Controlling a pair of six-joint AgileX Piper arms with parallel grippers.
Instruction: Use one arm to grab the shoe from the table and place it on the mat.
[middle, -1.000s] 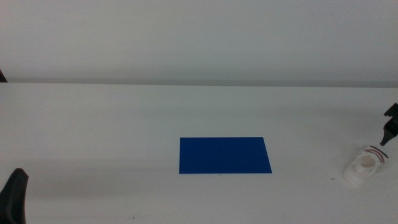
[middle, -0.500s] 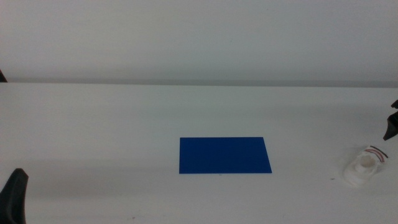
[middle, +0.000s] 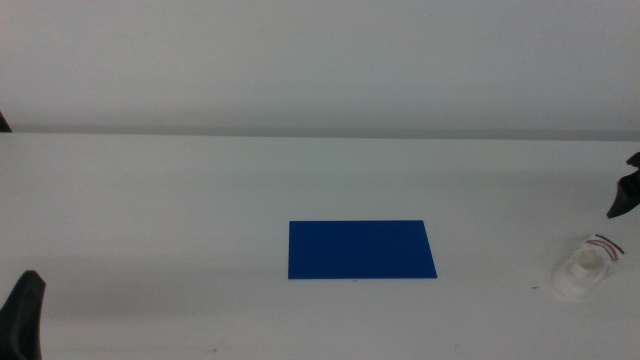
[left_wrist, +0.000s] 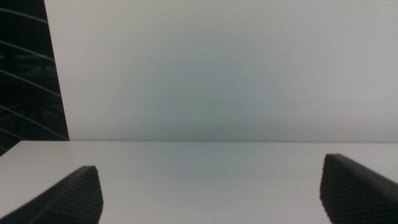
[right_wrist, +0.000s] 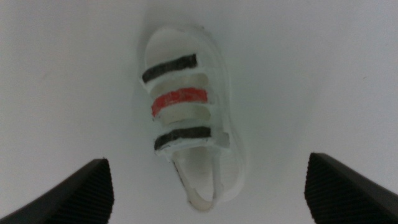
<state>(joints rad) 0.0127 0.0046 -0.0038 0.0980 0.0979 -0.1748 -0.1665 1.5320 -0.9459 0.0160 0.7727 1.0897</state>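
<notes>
The white shoe (middle: 586, 268) with two dark straps and one red strap lies on the table at the far right, well right of the dark blue mat (middle: 362, 249). In the right wrist view the shoe (right_wrist: 188, 129) lies flat on the table, straps up, between and beyond the two jaws. My right gripper (right_wrist: 208, 186) is open and hovers above the shoe, not touching it; only its dark tip (middle: 624, 194) shows at the right edge of the middle view. My left gripper (left_wrist: 211, 190) is open and empty, and waits at the bottom left (middle: 22, 315).
The white table (middle: 200, 200) runs back to a pale wall. A dark slatted panel (left_wrist: 28, 68) shows at the side of the left wrist view.
The right gripper's tip has risen and moved slightly left, in from the right edge. The shoe, the mat and the left arm have not moved.
</notes>
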